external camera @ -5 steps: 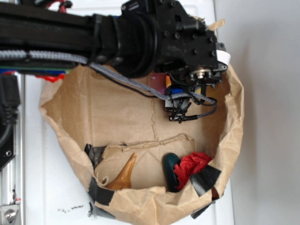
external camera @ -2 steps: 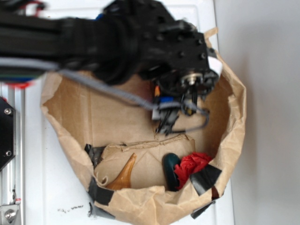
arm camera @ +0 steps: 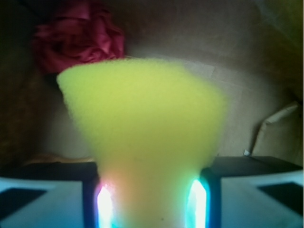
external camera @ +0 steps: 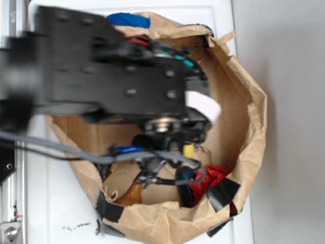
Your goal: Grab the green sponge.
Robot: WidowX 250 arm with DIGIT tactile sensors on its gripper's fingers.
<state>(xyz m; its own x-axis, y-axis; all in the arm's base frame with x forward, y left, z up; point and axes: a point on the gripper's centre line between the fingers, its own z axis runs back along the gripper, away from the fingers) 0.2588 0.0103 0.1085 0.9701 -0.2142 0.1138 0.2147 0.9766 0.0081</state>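
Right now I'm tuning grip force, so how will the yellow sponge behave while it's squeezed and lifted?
Probably soft: the sponge narrows where the gripper pinches it and flares wide above. Its porous foam surface suggests it is light and unlikely to slip. Held only at its narrow end, it may wobble.

A flat white worktop carries everything. Directly on it sits a wide brown paper bag with its rim rolled down, patched at the near edge with strips of black tape. A scrap of blue tape shows at the bag's far rim. A small black scribble marks the worktop near the bag's near left corner. A metal rail runs along the left edge. To the right lies a plain grey surface.
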